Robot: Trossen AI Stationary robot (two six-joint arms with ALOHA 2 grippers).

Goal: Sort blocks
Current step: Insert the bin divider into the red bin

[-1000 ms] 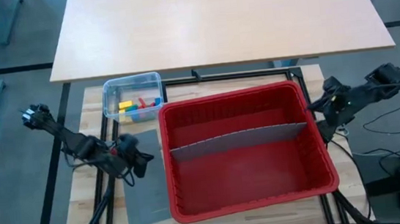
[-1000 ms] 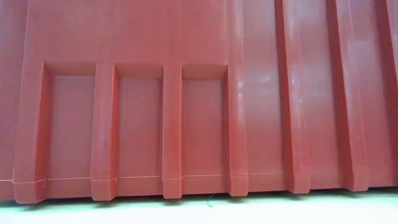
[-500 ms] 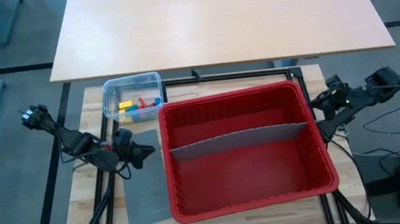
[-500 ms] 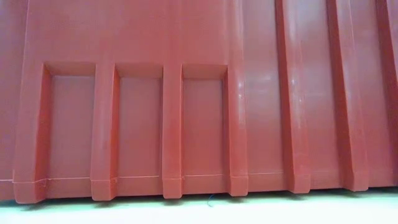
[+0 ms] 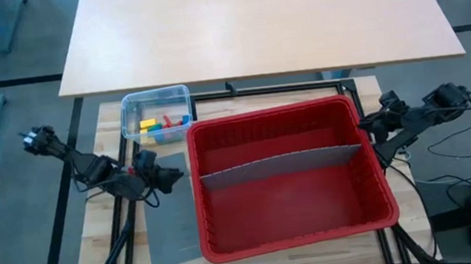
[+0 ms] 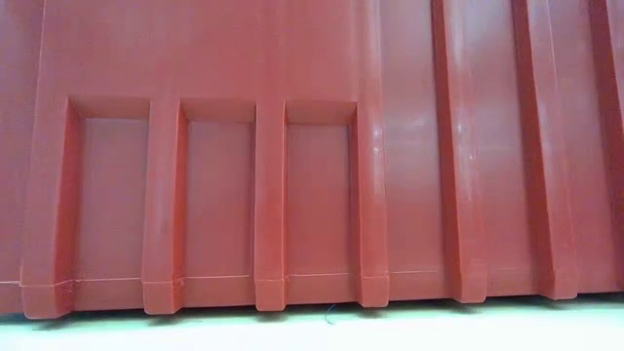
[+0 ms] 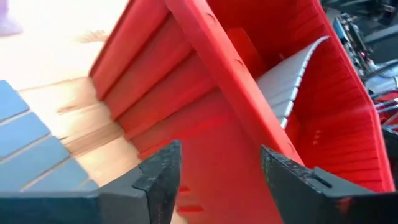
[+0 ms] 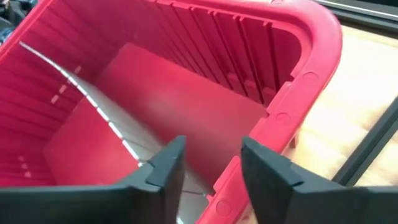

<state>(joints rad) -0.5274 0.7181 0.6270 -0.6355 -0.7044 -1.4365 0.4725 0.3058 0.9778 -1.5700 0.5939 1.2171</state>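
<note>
Your left gripper stands open and empty, its fingers parted with the red basket's outer wall and rim directly ahead of them. Behind and beneath it lies a grey panel flat on the table. Your right gripper is likewise open and holds nothing; its fingers straddle the line of the basket's rim at the opposite end, with the basket floor showing beyond them.

Watch these risks. Both grippers sit very near the basket walls, so any forward move could nudge or drag the basket, or catch a finger on the rim. A push from either side would probably also disturb the grey divider standing across the basket's middle.

The blocks are well away from both grippers, beyond your left gripper, lying together in the clear tub just off the basket's far left corner. Yellow, red, green and blue pieces show there. The basket's two compartments look empty, so by my reading no block has been sorted yet.
</note>
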